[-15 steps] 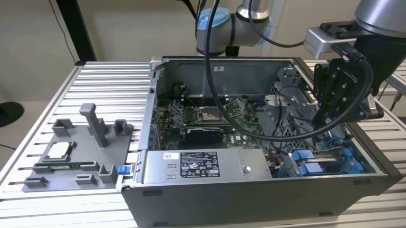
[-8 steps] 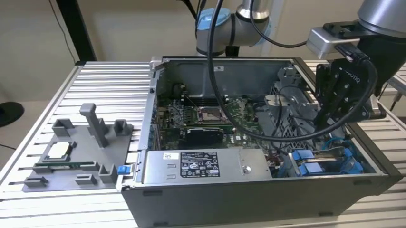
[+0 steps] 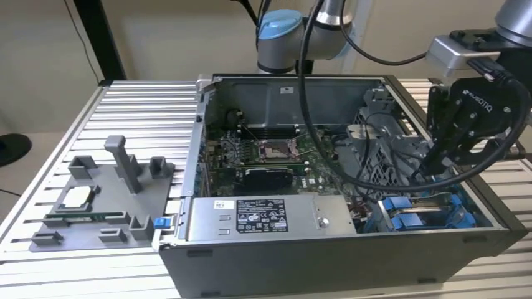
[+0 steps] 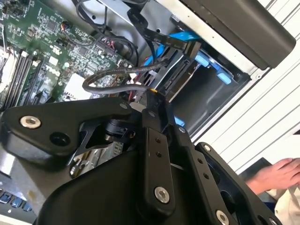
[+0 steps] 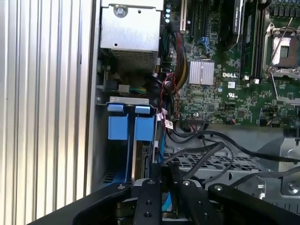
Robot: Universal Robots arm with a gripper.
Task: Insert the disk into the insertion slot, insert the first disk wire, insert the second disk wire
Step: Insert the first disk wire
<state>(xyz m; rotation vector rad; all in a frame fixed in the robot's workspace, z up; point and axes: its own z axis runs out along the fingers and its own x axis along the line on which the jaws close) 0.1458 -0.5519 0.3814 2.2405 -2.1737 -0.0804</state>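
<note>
Beside the labelled power supply (image 3: 249,219), gripper (image 3: 434,167) overhangs disk (image 3: 412,219).

**Open computer case (image 3: 332,261) on the bench (image 3: 141,106), fixture plate (image 3: 91,205) at the exterior view's left**
Inside, the power-supply box (image 3: 258,218) lines the near wall, with the motherboard (image 3: 266,156) behind it. The disk (image 3: 413,219) sits in the insertion slot (image 5: 123,100) beside the box, under the hand (image 3: 432,167).

Even indoor light, soft shadows, slight blur.
</note>
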